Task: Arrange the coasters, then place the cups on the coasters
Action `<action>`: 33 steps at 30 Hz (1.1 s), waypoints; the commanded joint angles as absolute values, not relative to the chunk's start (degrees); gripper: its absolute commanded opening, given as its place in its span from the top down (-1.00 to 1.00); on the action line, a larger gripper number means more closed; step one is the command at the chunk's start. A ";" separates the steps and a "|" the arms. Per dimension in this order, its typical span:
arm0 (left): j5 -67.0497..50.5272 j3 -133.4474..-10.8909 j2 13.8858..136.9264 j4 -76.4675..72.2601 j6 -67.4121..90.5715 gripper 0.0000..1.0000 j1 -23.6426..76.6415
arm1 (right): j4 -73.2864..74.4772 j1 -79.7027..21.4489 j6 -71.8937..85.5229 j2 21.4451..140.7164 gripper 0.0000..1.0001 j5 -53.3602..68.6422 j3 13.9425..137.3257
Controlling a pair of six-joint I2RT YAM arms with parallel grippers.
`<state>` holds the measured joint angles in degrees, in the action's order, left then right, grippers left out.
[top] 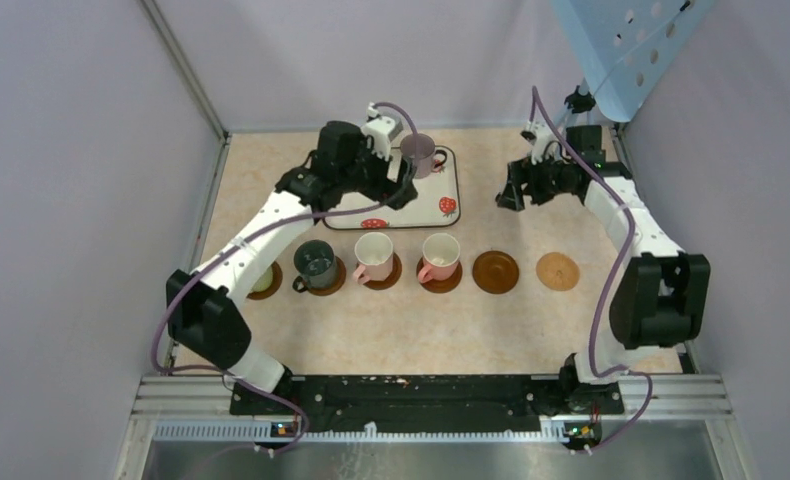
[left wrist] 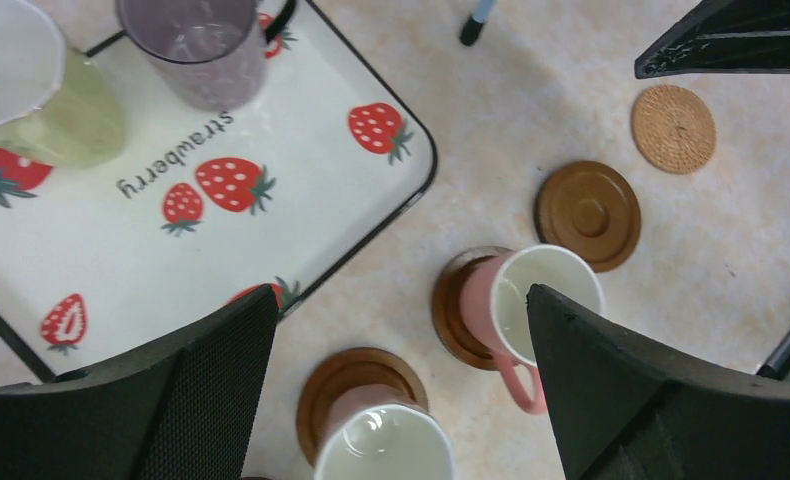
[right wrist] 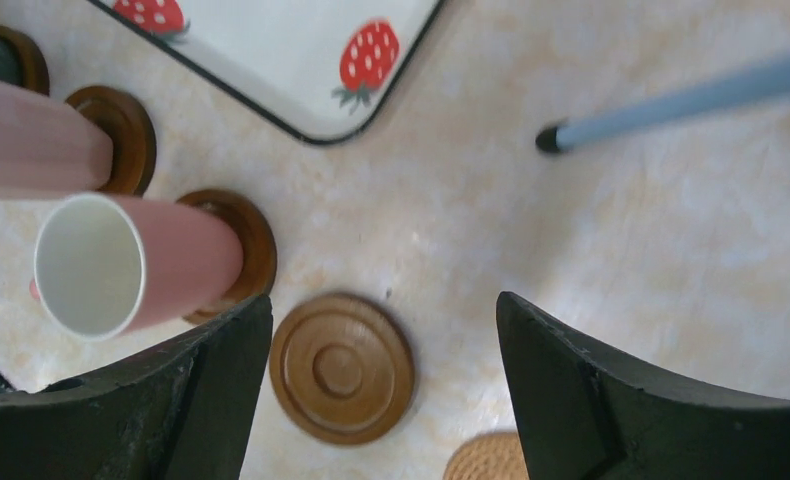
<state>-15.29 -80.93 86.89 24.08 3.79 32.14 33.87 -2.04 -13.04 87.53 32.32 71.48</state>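
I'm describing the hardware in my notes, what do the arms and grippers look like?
The left arm and right arm have white links joined by chunky black joint housings, with a purple cable looping loosely along each. The left gripper and right gripper each have two broad, black, wedge-shaped fingers with a finely textured surface.

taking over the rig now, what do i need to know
Left gripper: open, empty, over the tray. Right gripper: open, empty, right of the tray.
Done: six coasters in a row; dark grey cup, left pink cup and right pink cup each on one. The leftmost seems to hold a pale cup, partly hidden.
Left: purple cup and pale green cup, on the tray, go onto the brown coaster and tan coaster.
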 commanded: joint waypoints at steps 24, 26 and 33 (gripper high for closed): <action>-30.23 -85.46 89.59 27.95 2.92 -0.97 9.28 | 28.60 -17.61 -36.95 141.62 -0.60 31.82 133.50; -30.76 -85.47 90.09 27.95 3.21 -0.97 8.29 | 28.86 -18.25 -38.35 142.37 -0.55 31.38 133.54; -32.13 -86.78 92.20 27.42 4.44 -0.97 6.54 | 30.67 -19.50 -37.97 142.00 -0.23 32.29 132.45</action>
